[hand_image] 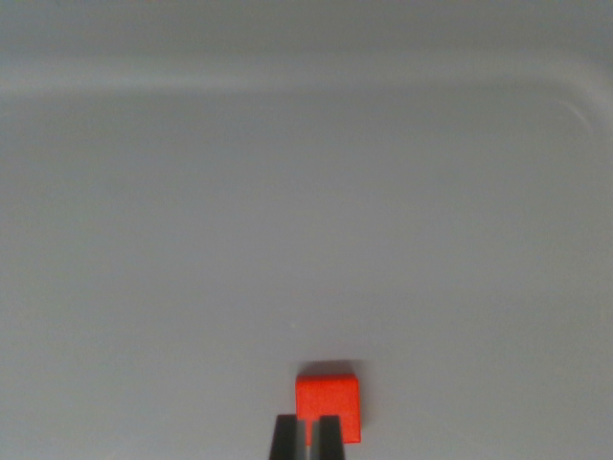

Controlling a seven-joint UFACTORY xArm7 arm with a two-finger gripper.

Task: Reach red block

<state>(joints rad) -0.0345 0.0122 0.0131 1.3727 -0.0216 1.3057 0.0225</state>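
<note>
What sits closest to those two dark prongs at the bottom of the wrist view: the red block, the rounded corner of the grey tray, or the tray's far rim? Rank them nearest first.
From the gripper:
1. Red block, right at the fingertips, bottom centre.
2. Far rim of the tray, along the top.
3. Rounded corner, upper right; the rim's middle stretch is nearer than the corner.

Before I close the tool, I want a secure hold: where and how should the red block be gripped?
Grip the red block across its two flat side faces, coming straight down from above. It is a small cube lying flat on the grey tray, edges roughly square to the wrist view. The tool looks too narrowly set; it likely needs widening first.
</note>
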